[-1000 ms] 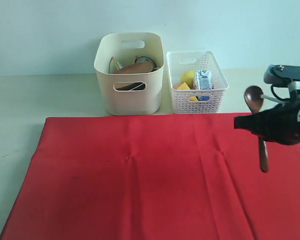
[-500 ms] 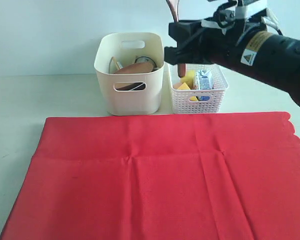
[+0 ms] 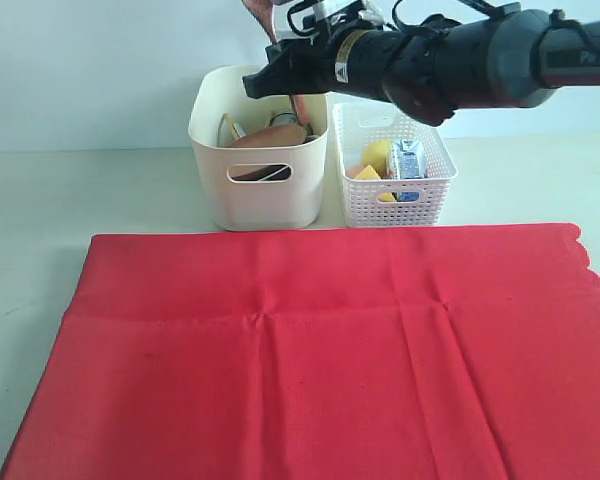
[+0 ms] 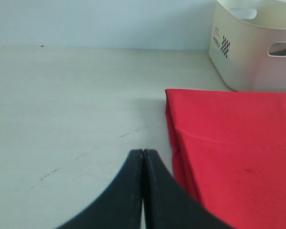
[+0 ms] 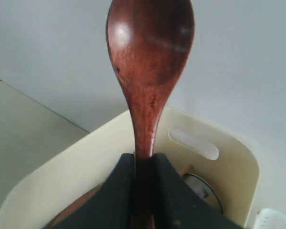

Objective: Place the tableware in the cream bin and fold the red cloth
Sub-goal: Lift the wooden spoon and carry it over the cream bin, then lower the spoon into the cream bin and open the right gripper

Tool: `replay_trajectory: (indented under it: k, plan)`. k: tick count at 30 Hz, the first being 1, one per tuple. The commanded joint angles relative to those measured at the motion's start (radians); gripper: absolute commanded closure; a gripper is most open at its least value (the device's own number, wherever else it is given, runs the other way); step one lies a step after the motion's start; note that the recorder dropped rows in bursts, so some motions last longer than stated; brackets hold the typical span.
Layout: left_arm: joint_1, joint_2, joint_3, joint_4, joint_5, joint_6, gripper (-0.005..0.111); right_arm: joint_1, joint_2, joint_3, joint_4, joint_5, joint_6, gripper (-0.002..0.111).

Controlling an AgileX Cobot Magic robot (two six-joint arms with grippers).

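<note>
Your right tool [image 5: 144, 164] is clenched on the wooden spoon [image 5: 150, 47], held upright over the cream bin [image 3: 260, 200], upper centre of the exterior view. A brown plate [image 3: 265, 137] and other pieces already sit inside; which ones is hard to tell. No tableware shows on the surface [image 3: 80, 190], so the spoon is probably the last piece. The red cloth [image 3: 310, 350] fills the lower frame, flat and unfolded, so folding is all left. Your left tool [image 4: 143, 160] is clenched, empty, beside the cloth's edge.
</note>
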Motion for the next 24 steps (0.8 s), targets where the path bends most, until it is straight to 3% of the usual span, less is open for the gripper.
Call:
replay_trajectory:
  k: [1,15,18,24]
  plan:
    - [-0.005,-0.006,0.003,0.001,-0.013,-0.001,0.107,0.001,0.065,-0.053,-0.013,0.022,0.005,0.108]
    - [-0.005,-0.006,0.003,0.001,-0.013,-0.001,0.107,0.001,0.098,-0.063,-0.013,0.185,-0.005,0.106]
    - [-0.005,-0.006,0.003,0.001,-0.013,-0.001,0.107,0.001,0.098,-0.063,-0.013,0.222,-0.005,0.096]
    - [-0.005,-0.006,0.003,0.001,-0.013,-0.001,0.107,0.001,0.084,-0.063,-0.001,0.258,-0.003,0.064]
